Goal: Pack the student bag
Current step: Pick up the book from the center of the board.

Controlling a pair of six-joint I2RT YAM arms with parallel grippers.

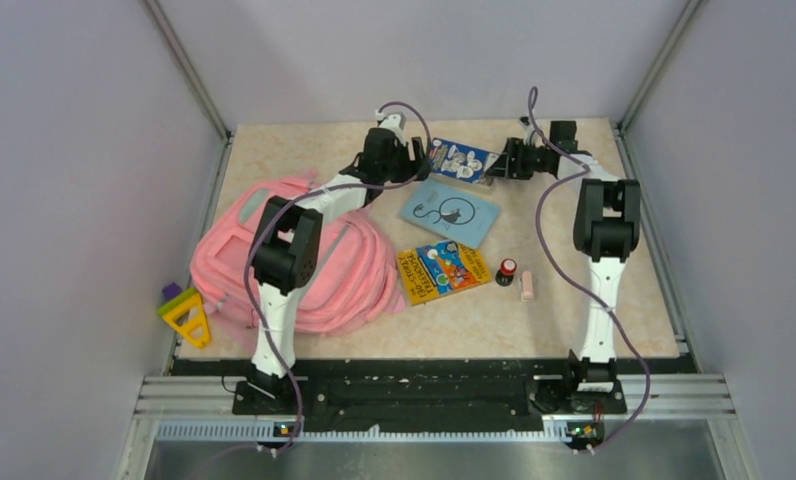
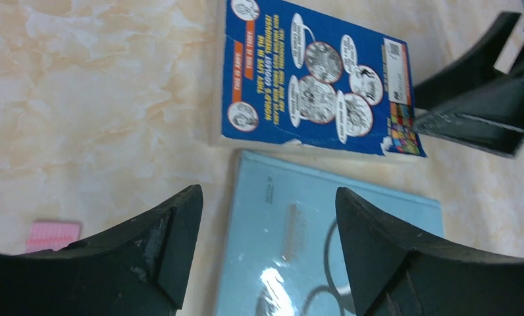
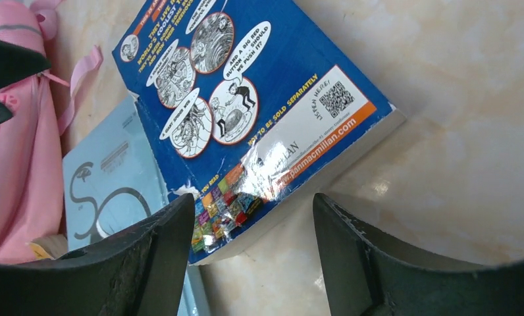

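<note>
Pink student bag (image 1: 354, 272) lies flat at the table's left, nearer the left arm. Blue book (image 1: 461, 160) lies at the far edge, long axis across the table; right claw (image 3: 253, 201) spread astride its right end. Left claw (image 2: 267, 191) hovers spread over a pale-blue book (image 2: 299, 250)

blue book (image 3: 259, 112) back cover, speech bubble "AND A BIG RED BUTTON. SHOULD WE PUSH IT?", at 5 o'clock from it "NOT TO BE SOLD SEPARATELY", white QR label "LISTEN HERE!", orange strip "panmacmillan.com"
</note>
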